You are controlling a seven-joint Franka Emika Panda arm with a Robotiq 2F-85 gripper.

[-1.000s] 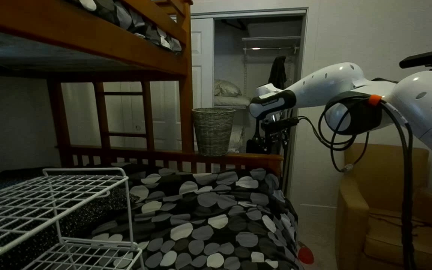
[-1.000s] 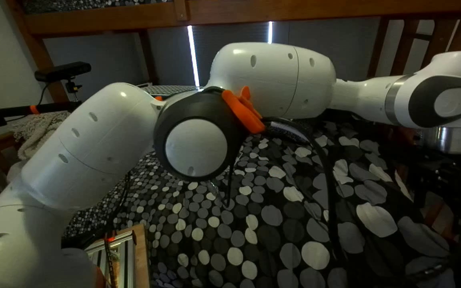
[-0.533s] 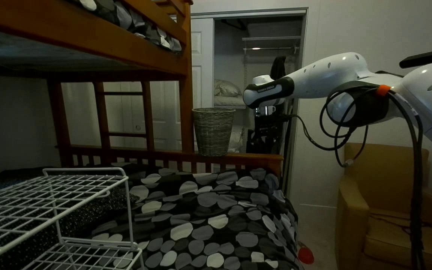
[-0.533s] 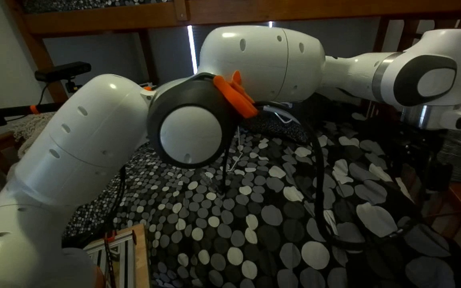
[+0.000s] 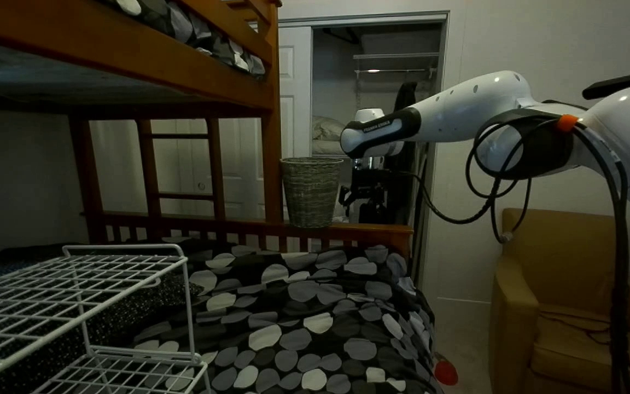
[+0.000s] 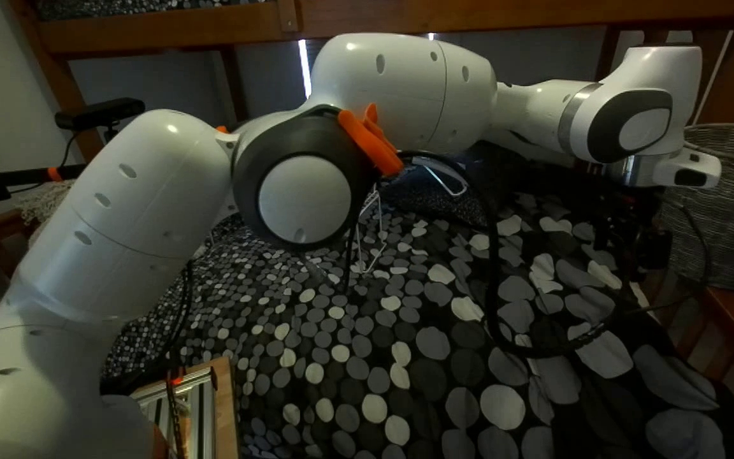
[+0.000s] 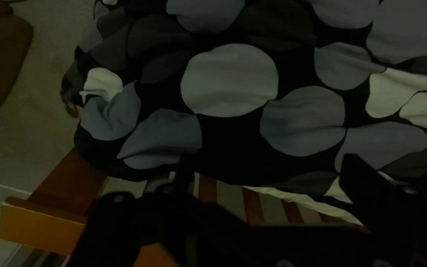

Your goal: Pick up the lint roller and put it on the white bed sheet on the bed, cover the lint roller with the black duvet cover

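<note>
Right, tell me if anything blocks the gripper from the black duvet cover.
Nothing visible does: the wrist view looks past the open gripper onto the black duvet cover. The bed's slats show at its edge, not over it.

Over the last second the arm (image 5: 468, 115) was raised in both exterior views. In an exterior view its wrist (image 5: 369, 135) was brought nearer the wicker basket (image 5: 311, 197), and the pillow (image 5: 326, 130) behind was partly covered by it. The pincer (image 7: 268, 158) was carried the same way, as far as its dark outline could be made out. In an exterior view the two bright slits (image 6: 304, 67) were cut shorter by the lifted arm, more of the basket was uncovered beside the wrist, and the black cable (image 6: 526, 350) was drawn higher over the black duvet cover (image 6: 434, 344).
</note>
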